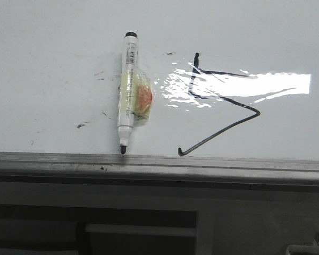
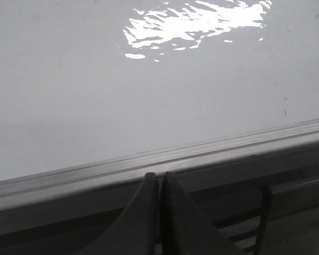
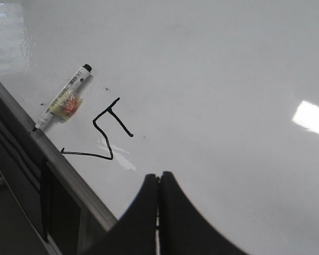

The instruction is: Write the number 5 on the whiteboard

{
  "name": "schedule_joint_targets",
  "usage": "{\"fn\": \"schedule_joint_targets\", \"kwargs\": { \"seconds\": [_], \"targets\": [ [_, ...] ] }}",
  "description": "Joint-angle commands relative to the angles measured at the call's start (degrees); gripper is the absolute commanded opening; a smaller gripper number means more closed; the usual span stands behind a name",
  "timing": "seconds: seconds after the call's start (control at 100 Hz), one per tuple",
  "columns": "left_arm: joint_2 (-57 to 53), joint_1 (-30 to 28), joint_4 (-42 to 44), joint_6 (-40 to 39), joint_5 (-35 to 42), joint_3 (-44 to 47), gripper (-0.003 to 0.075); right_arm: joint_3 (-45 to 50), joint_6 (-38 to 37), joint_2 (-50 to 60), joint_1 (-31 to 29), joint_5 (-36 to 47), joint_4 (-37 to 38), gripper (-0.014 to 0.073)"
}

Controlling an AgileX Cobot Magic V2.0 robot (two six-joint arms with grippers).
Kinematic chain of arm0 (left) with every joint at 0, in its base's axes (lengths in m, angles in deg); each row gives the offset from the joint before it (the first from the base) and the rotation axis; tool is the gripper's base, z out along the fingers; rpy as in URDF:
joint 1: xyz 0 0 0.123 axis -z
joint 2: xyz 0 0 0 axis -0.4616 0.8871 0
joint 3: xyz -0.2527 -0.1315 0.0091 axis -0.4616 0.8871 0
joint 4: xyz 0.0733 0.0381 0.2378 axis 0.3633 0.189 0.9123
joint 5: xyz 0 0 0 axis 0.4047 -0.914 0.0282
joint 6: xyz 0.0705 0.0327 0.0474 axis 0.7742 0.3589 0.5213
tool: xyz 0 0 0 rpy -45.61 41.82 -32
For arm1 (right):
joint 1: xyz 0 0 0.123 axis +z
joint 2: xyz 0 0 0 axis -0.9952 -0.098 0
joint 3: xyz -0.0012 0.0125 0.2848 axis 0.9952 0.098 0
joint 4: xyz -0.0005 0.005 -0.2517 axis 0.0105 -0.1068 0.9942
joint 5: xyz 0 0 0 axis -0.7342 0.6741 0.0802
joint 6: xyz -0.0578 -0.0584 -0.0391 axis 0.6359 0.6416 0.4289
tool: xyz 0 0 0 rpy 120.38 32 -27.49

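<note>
The number 5 [image 1: 223,109] is drawn in thin black line on the whiteboard [image 1: 48,64], in the front view at about 4 o'clock from the board's middle, its short upright and top bar running into a bright patch of glare [image 1: 244,85] and its pointed belly sweeping down to a tail that ends just above the grey metal edge strip [image 1: 202,162]. A white marker [image 1: 127,90] lies flat on the board just beside the figure, at its 9 o'clock, apart from the line; it is nearly upright in the front view, capped end at 12 o'clock and dark tip at 6 o'clock touching the edge strip, with a clear wrap showing yellow and orange around its middle. Faint dark smudges [image 1: 82,125] dot the board at the marker's 8 o'clock. In the right wrist view the right gripper [image 3: 158,178] has its two dark fingers pressed together with nothing between them, hanging over bare board, with the 5 [image 3: 107,130] at its 11 o'clock, near but clear of it, and the marker [image 3: 64,98] farther out past the figure. In the left wrist view the left gripper [image 2: 159,178] is likewise closed on nothing, its tips over the edge strip [image 2: 149,162], with only blank board and glare in that view.
</note>
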Motion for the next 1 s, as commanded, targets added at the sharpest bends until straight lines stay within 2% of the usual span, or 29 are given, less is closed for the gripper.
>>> {"fn": "schedule_joint_targets", "kwargs": {
  "seconds": [0.0,0.2,0.27,0.4,0.46,0.56,0.67,0.77,0.86,0.99],
  "targets": [
    [-1.46,-0.16,-0.46,-0.58,4.56,1.34,-0.0020,-0.92,-0.10,0.61,0.00,3.74,2.07,-0.0064],
    [-1.46,-0.16,-0.46,-0.58,4.56,1.34,-0.0020,-0.92,-0.10,0.61,0.00,3.74,2.17,-0.0064],
    [-1.46,-0.16,-0.46,-0.58,4.56,1.34,-0.0020,-0.21,-0.10,0.61,0.00,2.85,5.05,-0.0064],
    [-1.46,-0.16,-0.46,-0.58,4.56,1.34,-0.0020,3.94,-0.10,0.61,-0.35,11.60,12.46,-0.0064],
    [-1.46,-0.16,-0.46,-0.58,4.56,1.34,-0.0020,6.45,-0.48,0.61,-1.30,15.50,13.61,-0.0064],
    [-1.46,-0.16,-0.46,-0.58,4.56,1.34,-0.0020,10.32,-7.18,0.09,-4.45,19.68,13.61,-0.0064],
    [-1.46,-0.16,-0.46,-0.58,4.56,1.34,-0.0020,14.46,-9.89,-1.37,-9.91,23.89,12.38,-0.0064],
    [-1.46,-0.16,-0.46,-0.58,4.56,1.34,-0.0020,17.18,-9.89,-3.14,-16.04,28.97,6.94,-0.0064],
    [-1.46,-0.16,-0.46,-0.58,4.56,1.34,-0.0020,19.98,-9.89,-4.48,-23.79,35.28,0.89,-0.0064],
    [-1.46,-0.16,-0.46,-0.58,4.56,1.34,-0.0020,25.69,-8.66,-5.48,-38.02,47.78,-8.11,-0.0064]
  ]
}}
